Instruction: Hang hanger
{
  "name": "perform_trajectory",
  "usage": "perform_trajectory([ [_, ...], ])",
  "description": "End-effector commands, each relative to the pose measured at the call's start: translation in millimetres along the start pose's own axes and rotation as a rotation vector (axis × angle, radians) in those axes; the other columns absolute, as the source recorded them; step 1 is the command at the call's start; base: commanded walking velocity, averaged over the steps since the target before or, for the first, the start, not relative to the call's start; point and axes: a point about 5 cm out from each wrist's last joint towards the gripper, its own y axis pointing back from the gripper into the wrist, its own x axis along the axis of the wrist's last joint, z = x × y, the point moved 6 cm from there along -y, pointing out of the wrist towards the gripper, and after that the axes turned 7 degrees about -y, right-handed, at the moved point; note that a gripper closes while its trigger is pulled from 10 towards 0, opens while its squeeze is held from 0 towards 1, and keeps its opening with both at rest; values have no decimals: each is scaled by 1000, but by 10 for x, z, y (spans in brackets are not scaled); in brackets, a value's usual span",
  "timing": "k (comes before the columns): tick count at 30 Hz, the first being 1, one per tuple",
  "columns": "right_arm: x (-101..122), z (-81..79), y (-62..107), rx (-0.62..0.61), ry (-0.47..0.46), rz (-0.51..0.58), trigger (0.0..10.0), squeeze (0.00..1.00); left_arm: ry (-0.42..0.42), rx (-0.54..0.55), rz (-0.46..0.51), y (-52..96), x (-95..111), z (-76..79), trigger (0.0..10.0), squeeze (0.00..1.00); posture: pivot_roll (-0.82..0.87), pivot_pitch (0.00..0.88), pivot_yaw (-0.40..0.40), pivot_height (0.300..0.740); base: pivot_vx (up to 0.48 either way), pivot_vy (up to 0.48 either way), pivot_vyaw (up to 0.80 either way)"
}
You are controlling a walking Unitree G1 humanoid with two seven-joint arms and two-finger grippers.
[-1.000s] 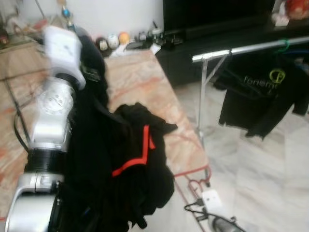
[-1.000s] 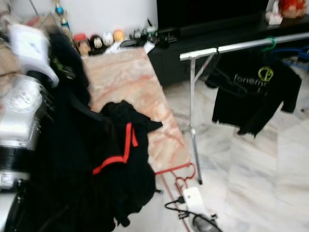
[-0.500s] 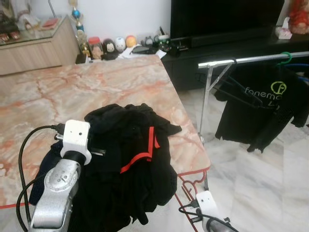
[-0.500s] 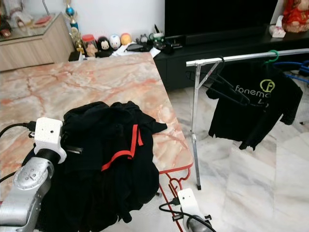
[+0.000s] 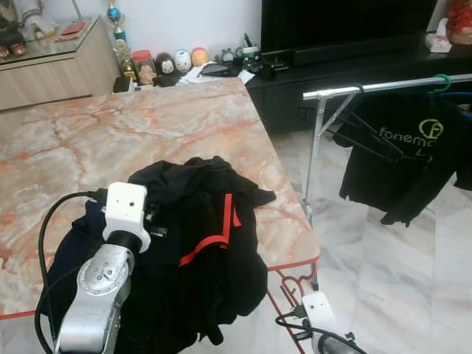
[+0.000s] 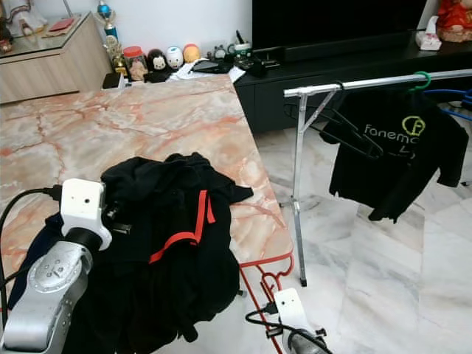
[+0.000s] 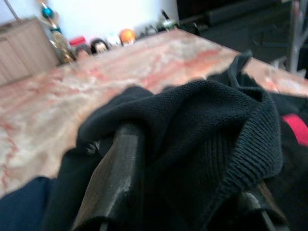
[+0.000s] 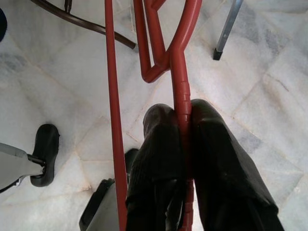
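While black clothes (image 5: 199, 243) were heaped at the marble tabletop (image 5: 147, 133) edge, a red hanger (image 5: 293, 284) was seen below it, w/ a rack (image 6: 354, 82) nearby. L wrist: left gripper (image 7: 187, 211) was buried in black knit, state unclear. R wrist: right gripper (image 8: 183, 139) was clamped on hanger stem.

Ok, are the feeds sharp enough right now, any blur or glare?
Eye views: sharp, evenly lit, mild sheen on the marble table. Left wrist view: soft, the black garment close-up and the background out of focus. Right wrist view: crisp on the red hanger.
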Motion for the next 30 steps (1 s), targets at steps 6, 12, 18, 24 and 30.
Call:
perform_trajectory([
  [6, -47, -48, 5, 12, 0, -12, 10000, 0, -34, -227, 2, 170, 36, 221, 10000, 1000, -31, 0, 70, 740, 0, 0, 0],
  [12, -55, -48, 6, 13, 4, -15, 10000, 0, -61, -305, -46, 276, -51, 227, 10000, 1000, -26, 0, 69, 740, 0, 0, 0],
  [18, -48, -39, 5, 13, 5, -14, 10000, 0, -15, -312, -31, 347, 22, 175, 10000, 1000, -23, 0, 67, 740, 0, 0, 0],
  [24, -39, -8, 4, 7, -2, -13, 10000, 0, 52, -156, -62, 551, -127, 58, 10000, 1000, -21, 0, 65, 740, 0, 0, 0],
  [30, -37, 44, 3, -1, 0, -17, 10000, 0, 127, 21, -78, 863, -223, -54, 10000, 380, -2, 0, 41, 740, 0, 0, 0],
])
